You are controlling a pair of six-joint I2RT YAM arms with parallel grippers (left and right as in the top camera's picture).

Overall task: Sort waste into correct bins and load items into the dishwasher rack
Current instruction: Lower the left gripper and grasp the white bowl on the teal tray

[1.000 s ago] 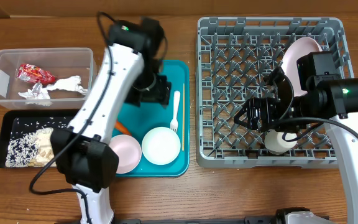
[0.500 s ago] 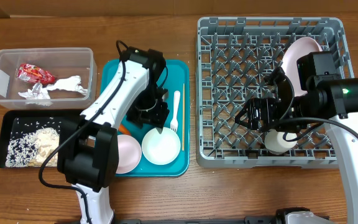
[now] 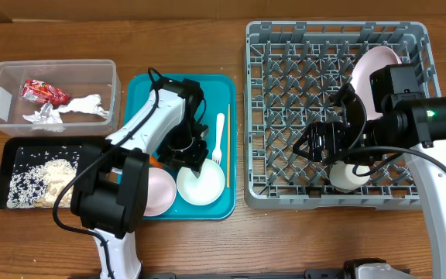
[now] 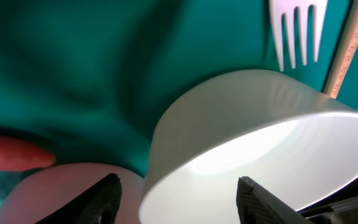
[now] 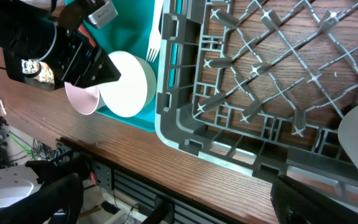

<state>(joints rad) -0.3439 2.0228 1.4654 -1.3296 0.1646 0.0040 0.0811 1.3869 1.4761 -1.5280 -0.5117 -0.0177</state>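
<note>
Left hand stands open astride the near rim of the white bowl on the teal tray; contact seemingly not made. Likely light, rigid, slick: pinch the wall squarely.

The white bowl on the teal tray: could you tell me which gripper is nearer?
Left. The left gripper straddles the rim of the white bowl; the right gripper hangs over the dishwasher rack.
</note>
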